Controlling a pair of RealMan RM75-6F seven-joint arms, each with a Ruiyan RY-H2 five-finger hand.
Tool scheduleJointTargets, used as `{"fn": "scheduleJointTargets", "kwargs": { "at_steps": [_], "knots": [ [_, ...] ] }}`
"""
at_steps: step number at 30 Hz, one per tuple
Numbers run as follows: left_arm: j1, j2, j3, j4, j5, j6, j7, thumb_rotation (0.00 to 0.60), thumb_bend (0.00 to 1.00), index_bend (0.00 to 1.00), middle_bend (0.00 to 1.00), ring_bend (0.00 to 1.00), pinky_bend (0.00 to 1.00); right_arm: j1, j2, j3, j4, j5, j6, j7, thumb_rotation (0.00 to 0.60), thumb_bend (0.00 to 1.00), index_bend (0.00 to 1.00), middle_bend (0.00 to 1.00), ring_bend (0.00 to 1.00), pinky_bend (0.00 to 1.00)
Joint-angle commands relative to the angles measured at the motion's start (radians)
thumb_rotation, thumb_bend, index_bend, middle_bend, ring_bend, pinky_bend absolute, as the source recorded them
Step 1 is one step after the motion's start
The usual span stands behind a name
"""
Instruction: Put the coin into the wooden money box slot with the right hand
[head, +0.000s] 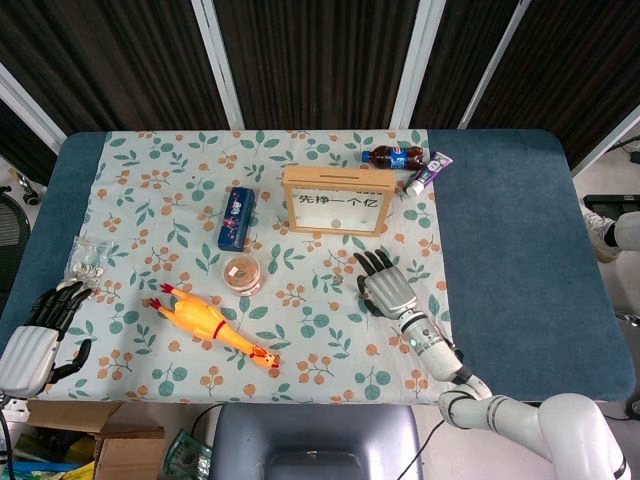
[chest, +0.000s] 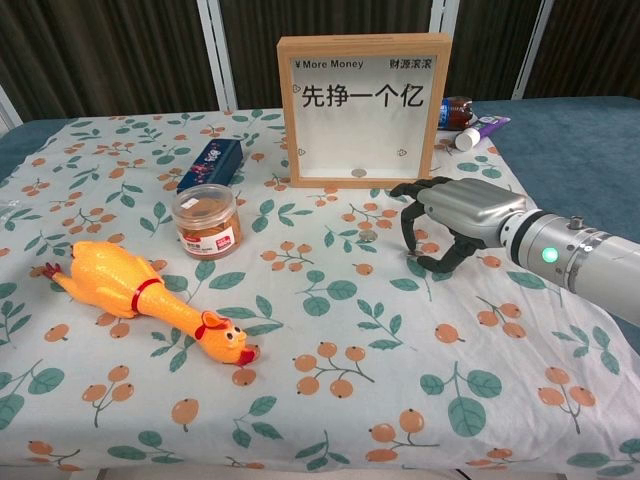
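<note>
the right hand (chest: 445, 222) hovers low over the desk (head: 500, 215), fingers apart and curled downward, with a coin between thumb and fingertips. another coin (chest: 368, 236) lies flat on the patterned cloth just to the hand's left, not touching it; the wooden money box (chest: 360, 110) stands upright beyond the hand. judged step: picking up the coin. a clean pickup calls for centring the fingertips over the coin and pinching its edge, since it lies thin against the cloth. the box front reads "more money" above chinese characters.
</note>
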Motion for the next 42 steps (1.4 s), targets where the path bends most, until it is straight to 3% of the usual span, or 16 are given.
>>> {"fn": "scheduleJointTargets", "kwargs": {
  "at_steps": [1,32,36,42],
  "knots": [
    [0.0,0.001,0.001,0.002,0.004,0.003,-0.007,0.6,0.48,0.0,0.0,0.0,0.04,0.002,-0.006,0.001,0.007,-0.001,-0.001,0.003,0.6,0.53,0.63,0.18,0.0,0.01],
    [0.003,0.0,0.003,0.017,0.016,0.021,-0.032,0.6,0.48,0.0,0.0,0.0,0.04,0.008,-0.035,0.026,0.033,-0.032,0.07,0.085,0.6,0.6,0.73,0.25,0.0,0.07],
    [0.003,-0.002,0.002,0.018,0.014,0.02,-0.025,0.6,0.48,0.0,0.0,0.0,0.04,0.011,0.021,0.072,-0.064,-0.051,0.15,0.106,0.6,0.6,0.73,0.25,0.0,0.07],
    [0.002,-0.007,0.002,0.014,0.014,0.019,-0.007,0.6,0.48,0.0,0.0,0.0,0.04,0.057,0.147,0.214,-0.269,0.0,0.194,0.017,0.6,0.6,0.73,0.25,0.0,0.07]
  ]
}}
